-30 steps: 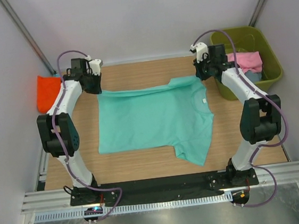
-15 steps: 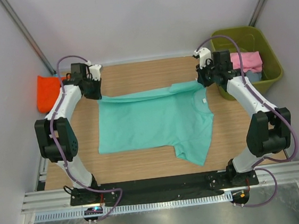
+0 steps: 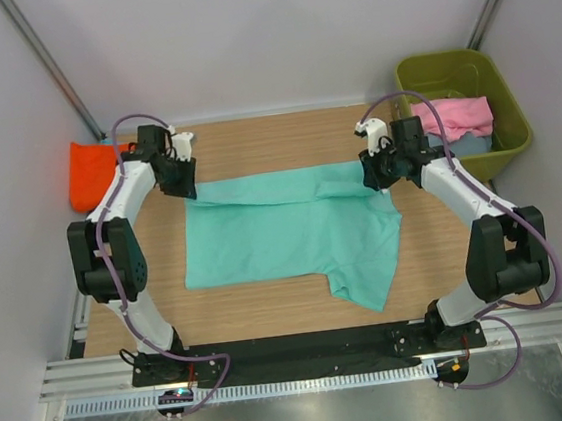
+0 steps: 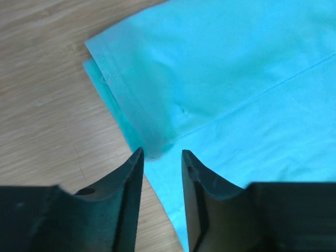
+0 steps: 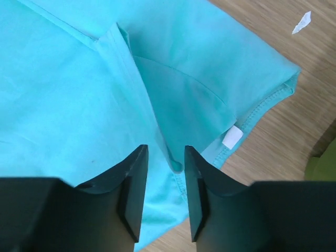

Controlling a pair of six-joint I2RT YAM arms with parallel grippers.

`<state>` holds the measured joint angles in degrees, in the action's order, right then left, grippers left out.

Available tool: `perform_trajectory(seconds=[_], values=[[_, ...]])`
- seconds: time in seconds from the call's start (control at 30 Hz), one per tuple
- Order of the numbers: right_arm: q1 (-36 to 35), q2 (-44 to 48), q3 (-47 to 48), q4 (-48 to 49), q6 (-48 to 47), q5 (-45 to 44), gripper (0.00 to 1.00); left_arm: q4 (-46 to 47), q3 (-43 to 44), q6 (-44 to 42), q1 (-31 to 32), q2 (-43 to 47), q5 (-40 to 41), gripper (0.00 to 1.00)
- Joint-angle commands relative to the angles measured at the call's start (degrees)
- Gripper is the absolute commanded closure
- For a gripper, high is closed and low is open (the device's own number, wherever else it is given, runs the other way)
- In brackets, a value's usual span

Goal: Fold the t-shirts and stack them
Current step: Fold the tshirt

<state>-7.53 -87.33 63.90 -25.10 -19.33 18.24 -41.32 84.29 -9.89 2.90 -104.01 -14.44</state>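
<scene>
A teal t-shirt [image 3: 284, 235] lies flat on the wooden table [image 3: 273, 136], its far edge folded over toward me in a strip. My left gripper [image 3: 183, 189] is at the strip's left end. In the left wrist view its jaws [image 4: 160, 153] stand apart, and the folded corner of the shirt [image 4: 236, 79] lies just past the tips. My right gripper [image 3: 373, 179] is at the collar end. Its jaws [image 5: 165, 149] stand apart over a ridge of the shirt [image 5: 63, 94], ungripped. An orange t-shirt [image 3: 89, 173] lies at the far left.
An olive-green bin [image 3: 467, 65] at the far right holds a pink t-shirt [image 3: 462, 114] on top of a pale blue one [image 3: 460, 141]. A white neck label [image 5: 232, 137] shows at the collar. A small white scrap [image 5: 302, 22] lies on the wood.
Both grippers have moved toward me from the table's far side, bringing the shirt's far edge over onto the body. The folded strip now lies flat on the shirt.
</scene>
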Motion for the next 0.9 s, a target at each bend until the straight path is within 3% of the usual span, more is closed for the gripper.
perform_trajectory(seconds=[0.0,0.07,0.13,0.23,0.4,0.5,0.87], values=[[-0.1,3.2,2.2,-1.6,0.4,1.9,0.56,-4.2,0.3,3.3,0.0,0.7,0.6,0.61],[0.0,3.7,5.2,-4.6,0.9,2.3,0.47,-3.7,-1.0,5.0,-0.1,4.7,1.6,0.49],[-0.1,4.2,7.4,-6.2,0.9,2.6,0.46,-1.6,-1.1,6.6,0.0,7.1,2.7,0.34],[0.0,3.5,8.9,-5.8,0.9,2.3,0.45,-1.1,3.1,5.8,0.2,6.8,2.3,0.28],[-0.2,-4.1,11.7,-4.0,3.1,4.5,0.46,-11.3,15.3,7.7,0.5,-4.9,-8.0,0.35],[-0.2,-10.7,15.2,-4.5,3.4,5.9,0.49,-10.8,14.0,9.6,1.2,-10.8,-13.1,0.41],[-0.7,-27.6,24.7,-4.3,5.9,7.6,0.58,-11.2,10.5,6.6,4.8,-14.3,-8.2,0.43]])
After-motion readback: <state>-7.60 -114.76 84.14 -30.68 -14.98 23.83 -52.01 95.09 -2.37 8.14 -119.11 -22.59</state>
